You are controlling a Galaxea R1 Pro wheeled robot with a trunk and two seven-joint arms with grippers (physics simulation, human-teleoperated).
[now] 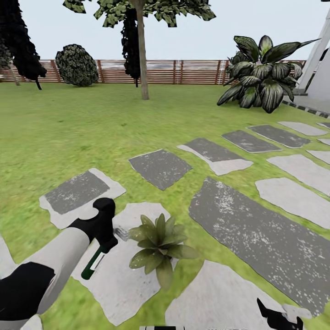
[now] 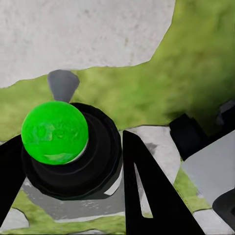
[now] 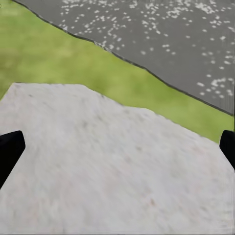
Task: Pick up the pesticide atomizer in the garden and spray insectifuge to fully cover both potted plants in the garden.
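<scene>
My left gripper [image 1: 106, 244] is shut on the pesticide atomizer [image 1: 95, 264], a slender green and black sprayer whose dark green end points down toward me. It hangs over a pale stepping stone [image 1: 114, 284], just left of a potted plant [image 1: 159, 244], a low rosette of pointed green leaves. In the left wrist view the atomizer's green end [image 2: 55, 132] sits in a black collar between the dark fingers [image 2: 147, 196]. A small grey part [image 2: 62, 84] sticks out beyond it. The second potted plant is out of view. My right gripper [image 1: 276, 317] is low at the right; its fingertips [image 3: 10, 149] stand wide apart over a pale stone, open and empty.
Grey and white stepping stones [image 1: 256, 229] run across the lawn to the right. A large broad-leaved shrub [image 1: 261, 73] and a white building wall [image 1: 321, 64] stand at the far right. A tree trunk [image 1: 142, 55] and a brown slatted fence [image 1: 183, 71] close the back.
</scene>
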